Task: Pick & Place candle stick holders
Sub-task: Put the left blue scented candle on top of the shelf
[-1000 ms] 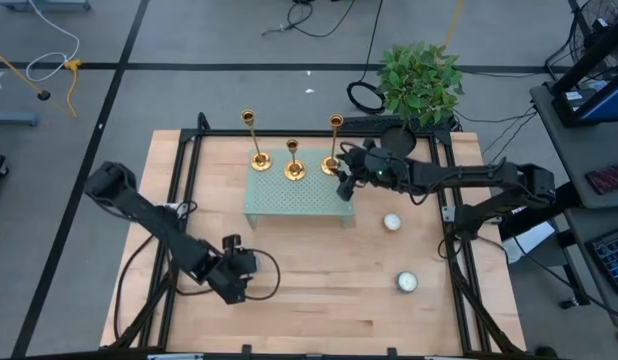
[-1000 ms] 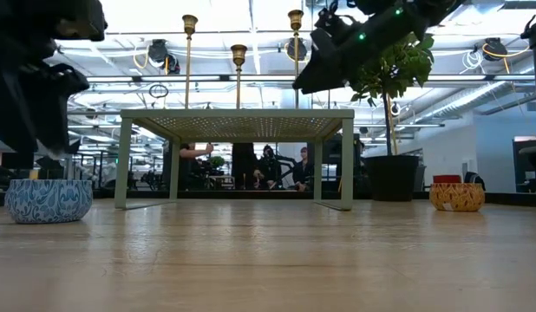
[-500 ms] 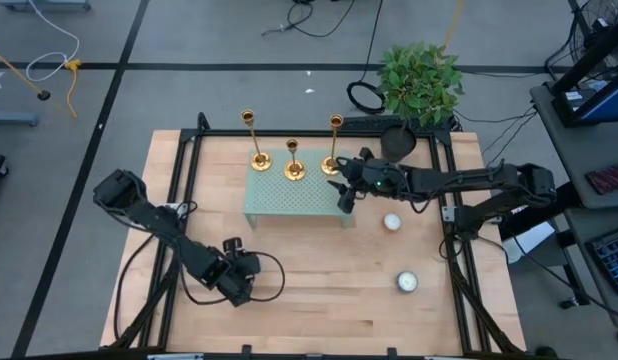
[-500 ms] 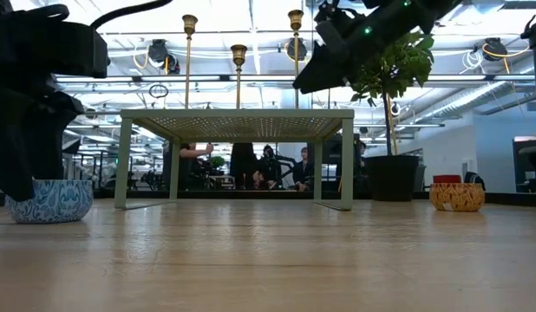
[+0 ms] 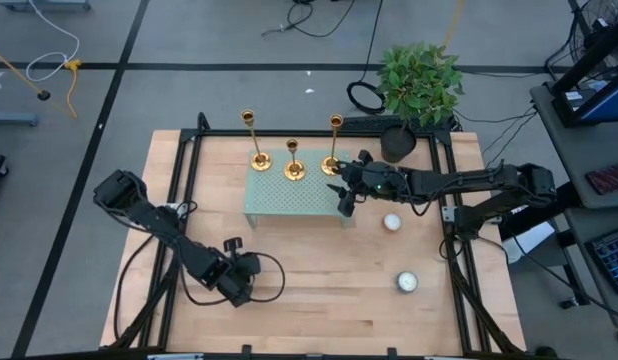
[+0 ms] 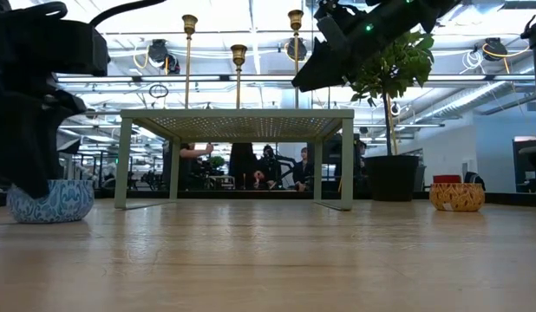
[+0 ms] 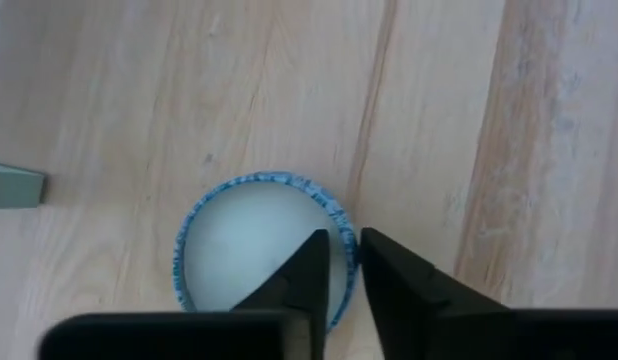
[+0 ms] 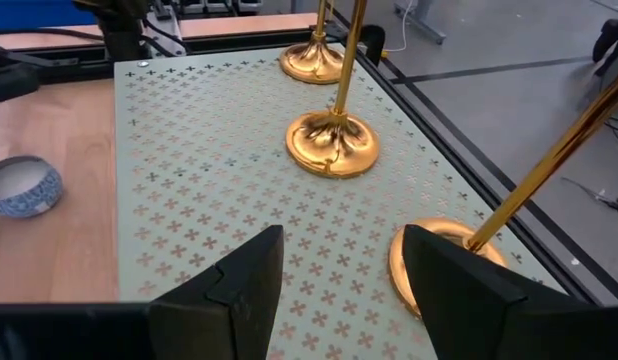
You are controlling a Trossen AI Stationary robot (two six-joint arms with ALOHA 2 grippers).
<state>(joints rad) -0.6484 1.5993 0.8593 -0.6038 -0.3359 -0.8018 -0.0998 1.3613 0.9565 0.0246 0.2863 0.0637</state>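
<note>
Now, right arm: stretched out low over the green stand (image 5: 295, 197).
Right gripper (image 8: 334, 262): fingers wide apart, holding nothing, beside the nearest gold base.
Candle stick holders (image 5: 292, 160): three, upright in a row on the stand.
Left arm: bent, pointing down.
Left gripper (image 7: 344, 268): fingers nearly together across the blue bowl's (image 7: 234, 240) rim.

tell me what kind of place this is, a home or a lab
Most likely a robotics lab or open workshop, not a home. The wooden table sits in a black metal frame on a grey floor with loose cables, and the low view shows exposed ceiling ducts and people at workstations behind.
</note>
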